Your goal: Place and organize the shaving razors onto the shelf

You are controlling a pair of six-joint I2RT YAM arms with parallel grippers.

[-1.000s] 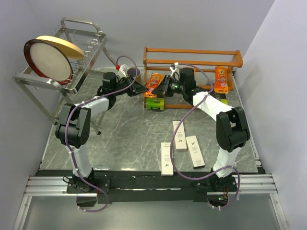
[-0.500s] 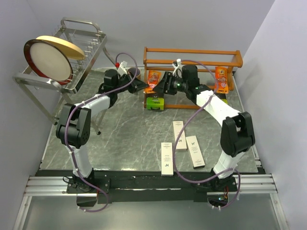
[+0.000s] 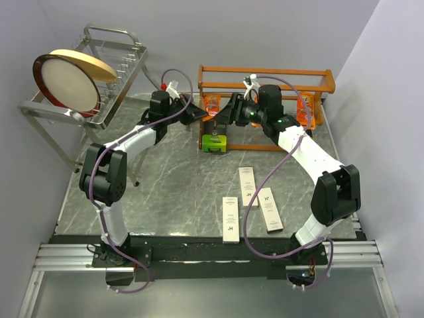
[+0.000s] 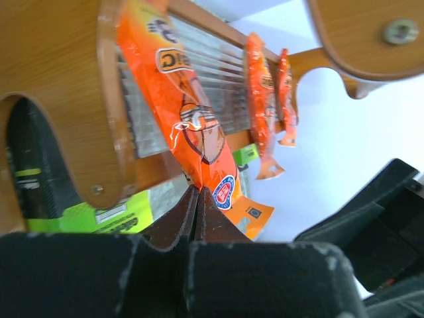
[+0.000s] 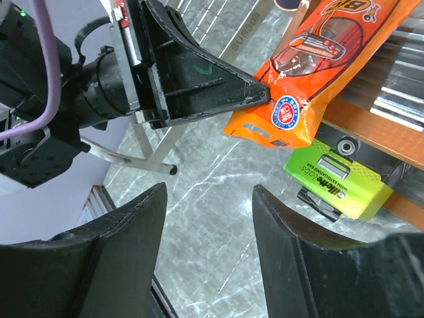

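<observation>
My left gripper [image 3: 199, 114] is shut on the lower corner of a flat orange razor packet [image 3: 212, 105] and holds it against the left end of the orange-brown wooden shelf [image 3: 265, 71]. In the left wrist view the packet [image 4: 199, 132] lies across the shelf's metal slats and front rail, with two more orange packets [image 4: 262, 112] further along. My right gripper [image 3: 228, 114] is open and empty just right of the packet. In the right wrist view my right gripper [image 5: 209, 191] is above the table, and my left gripper [image 5: 199, 79] pinches the packet [image 5: 318, 59]. A lime-green pack [image 3: 214, 141] lies below.
Three long white boxes [image 3: 248, 185] lie on the marble table in front of the arms. Another orange packet [image 3: 307, 109] stands at the shelf's right end. The silver wire rack with a round plate [image 3: 66, 83] stands at the back left, its leg [image 5: 132, 162] near my left arm.
Both grippers have moved back toward the shelf. The orange packet in my left gripper has gone up against the shelf's left end. My right arm has stretched out further.
</observation>
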